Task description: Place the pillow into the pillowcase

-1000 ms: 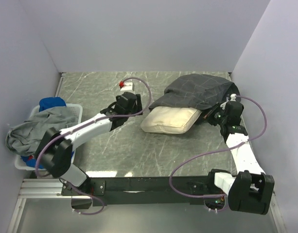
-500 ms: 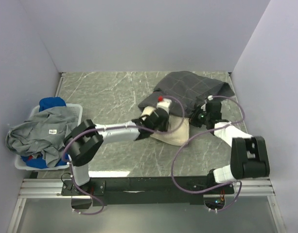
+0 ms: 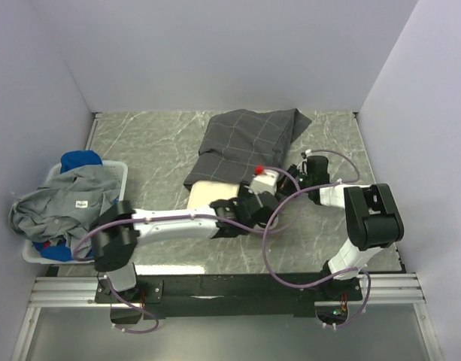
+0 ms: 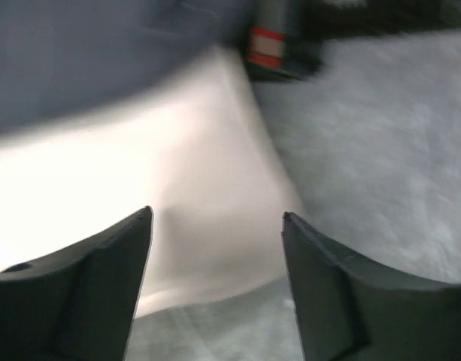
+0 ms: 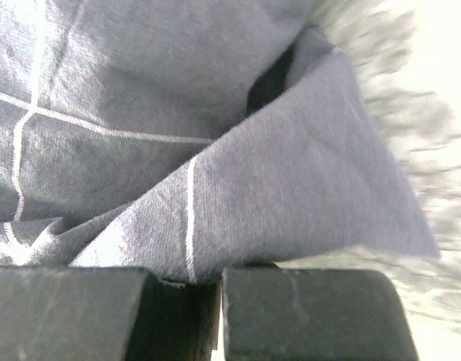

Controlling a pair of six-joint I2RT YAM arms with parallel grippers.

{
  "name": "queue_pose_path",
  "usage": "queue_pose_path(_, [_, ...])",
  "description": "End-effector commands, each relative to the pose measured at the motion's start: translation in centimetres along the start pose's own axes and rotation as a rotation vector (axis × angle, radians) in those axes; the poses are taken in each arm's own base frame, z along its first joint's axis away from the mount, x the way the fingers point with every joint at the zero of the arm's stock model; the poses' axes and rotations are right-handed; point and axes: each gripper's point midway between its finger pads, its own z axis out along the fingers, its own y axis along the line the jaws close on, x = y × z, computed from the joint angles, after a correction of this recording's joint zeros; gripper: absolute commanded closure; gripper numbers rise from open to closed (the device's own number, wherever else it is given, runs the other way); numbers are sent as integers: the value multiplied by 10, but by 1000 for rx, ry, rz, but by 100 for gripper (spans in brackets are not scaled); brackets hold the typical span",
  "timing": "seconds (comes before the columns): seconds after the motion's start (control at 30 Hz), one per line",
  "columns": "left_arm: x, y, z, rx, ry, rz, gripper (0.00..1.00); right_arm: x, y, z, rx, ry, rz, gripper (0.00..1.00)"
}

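The table [image 3: 155, 143] carries the pillowcase [image 3: 245, 139] spread from its centre toward 12 o'clock, with the mouth end facing 6 o'clock. The pillow [image 3: 204, 194] lies at the case's 6 o'clock edge, and its far side is tucked beneath the dark cloth. I cannot tell whether it is inside the mouth or only under it. Well off at 9 o'clock, a basket [image 3: 34, 252] of laundry plays no part.

The right gripper [image 5: 219, 282] is at the case's 4 o'clock corner. Its jaws are pinched almost together on a fold of the hem. The left gripper [image 4: 216, 218] hovers over the pillow's near corner with its jaws spread wide, holding nothing.

The step in hand looks like feeding the pillow in. To do it well, the right gripper should lift its hem clear of the table, so the mouth gapes and is not pressed flat. The left should bite deep into the corner, since the soft filling will slip out of a shallow pinch. It should then push toward 12 o'clock while the right pulls toward 6. Otherwise the loose case is likely to slide along with the pillow.
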Motion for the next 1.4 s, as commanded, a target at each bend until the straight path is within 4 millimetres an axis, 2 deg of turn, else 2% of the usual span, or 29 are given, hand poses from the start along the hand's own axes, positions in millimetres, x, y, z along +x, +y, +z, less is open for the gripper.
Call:
queue_pose_path(0.0, [-68,70,-49,-258,-152,-25,20,-12,-2,-2,-33,-38,6,100])
queue_pose_path(0.07, [-72,103,-55,-317,-134,-29,15,-13,-2,-3,-33,-42,7,100])
queue_pose_path(0.1, [-67,109,-53,-298,-95,-29,14,-13,0,-3,-38,-43,9,100])
queue_pose_path(0.13, [-64,135,-47,-344,-62,-29,15,-15,1,-4,-44,-47,4,100])
queue_pose_path(0.17, [-62,144,-46,-353,-45,-19,15,-16,3,-4,-49,-48,3,100])
queue_pose_path(0.37, [-49,161,-17,-292,55,153,11,-21,13,-9,-69,-60,-7,100])
queue_pose_path(0.6, [-47,173,4,-279,103,335,7,-22,24,-17,-94,-64,-23,100])
queue_pose_path(0.73, [-52,208,19,-409,125,380,4,-21,29,-21,-113,-67,-28,100])
queue_pose_path(0.83, [-60,223,35,-447,98,374,3,-20,33,-25,-123,-72,-30,100])
queue_pose_path(0.97, [-48,234,61,-473,116,427,5,-22,38,-34,-118,-93,-52,100])
queue_pose_path(1.03, [-43,247,66,-550,122,435,9,-20,41,-38,-121,-92,-55,100])
queue_pose_path(1.07, [-45,252,66,-584,112,429,14,-23,50,-45,-139,-107,-67,100])
queue_pose_path(1.1, [-50,255,66,-603,103,408,36,-21,54,-49,-139,-106,-72,100])
queue_pose_path(1.13, [-53,258,64,-620,102,399,52,-24,61,-54,-142,-121,-87,100])
queue_pose_path(1.17, [-57,256,62,-616,102,392,75,-24,79,-65,-162,-146,-147,100])
queue_pose_path(1.2, [-61,253,55,-609,123,357,99,-21,83,-70,-141,-148,-158,100])
queue_pose_path(1.23, [-64,230,55,-470,144,320,99,-24,101,-78,-167,-165,-198,100])
queue_pose_path(1.27, [-70,216,50,-394,156,295,99,-21,126,-94,-218,-190,-261,100])
queue_pose_path(1.3, [-87,195,42,-305,139,238,99,-18,140,-103,-238,-193,-283,100])
queue_pose_path(1.33, [-92,161,23,-133,163,208,99,-24,166,-118,-285,-232,-332,100])
queue_pose_path(1.37, [-102,141,10,-26,155,167,99,-24,189,-138,-328,-276,-391,100])
